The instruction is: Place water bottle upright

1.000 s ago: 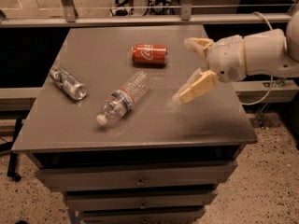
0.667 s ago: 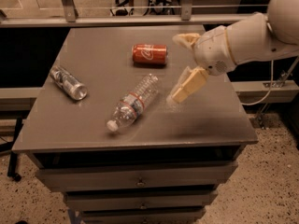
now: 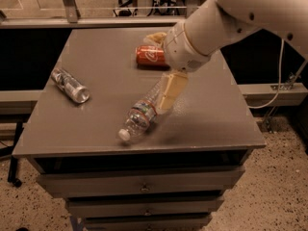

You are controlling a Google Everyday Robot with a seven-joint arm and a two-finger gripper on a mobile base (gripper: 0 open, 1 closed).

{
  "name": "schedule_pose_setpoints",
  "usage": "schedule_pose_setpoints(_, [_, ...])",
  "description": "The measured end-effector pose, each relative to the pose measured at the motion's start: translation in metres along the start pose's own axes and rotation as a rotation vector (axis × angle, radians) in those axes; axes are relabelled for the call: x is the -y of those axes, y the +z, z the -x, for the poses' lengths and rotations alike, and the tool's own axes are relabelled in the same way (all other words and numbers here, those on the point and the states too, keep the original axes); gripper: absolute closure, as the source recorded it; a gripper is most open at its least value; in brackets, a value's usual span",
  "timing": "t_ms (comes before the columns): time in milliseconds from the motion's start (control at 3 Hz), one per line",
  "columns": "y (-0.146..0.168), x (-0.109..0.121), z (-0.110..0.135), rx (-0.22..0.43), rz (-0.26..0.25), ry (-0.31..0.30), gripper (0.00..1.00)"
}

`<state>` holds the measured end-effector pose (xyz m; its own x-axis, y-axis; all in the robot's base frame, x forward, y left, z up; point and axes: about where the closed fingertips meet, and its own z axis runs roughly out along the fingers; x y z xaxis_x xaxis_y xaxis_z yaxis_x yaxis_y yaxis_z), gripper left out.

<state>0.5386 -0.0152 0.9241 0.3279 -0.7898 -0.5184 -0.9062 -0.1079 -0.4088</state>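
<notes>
- Since the earlier frames, the cream two-finger claw (image 3: 155, 73) has been swinging in from the tabletop's side toward the middle, and it is now hanging low over the base end of the clear ribbed plastic water bottle (image 3: 142, 113). The bottle has also been sliding a little toward the front edge.
- The claw is spreading wide. One finger is reaching up beside the red soda can (image 3: 151, 55), and the other is crossing in front of the bottle's base. I cannot tell whether that finger is touching the plastic.
- Nothing is being gripped yet.
- The bottle is lying on its side, slanted across the grey tabletop (image 3: 96, 52), with its white screw cap (image 3: 124, 135) pointing toward the front edge and its label band sitting near mid-body.
- The slim silver can (image 3: 70, 84) is lying well apart, on the far side of the tabletop from the arm.
- The step in hand looks like the approach to the grasp, with the task barely begun.
- The next move is calling for both fingers to straddle the bottle's body and close firmly. The slick round plastic is likely to roll away, and the red can close by is leaving little room for the upper finger.
- Lifting and tipping the bottle onto its base would come after that.
</notes>
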Motion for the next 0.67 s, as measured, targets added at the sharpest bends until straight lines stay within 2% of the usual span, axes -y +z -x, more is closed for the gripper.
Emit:
schedule_pose_setpoints(333, [0.019,-0.013,0.017,-0.094,0.049,-0.159,0.0])
schedule_pose_setpoints(667, [0.039,-0.037,0.027,-0.176,0.127,-0.324,0.0])
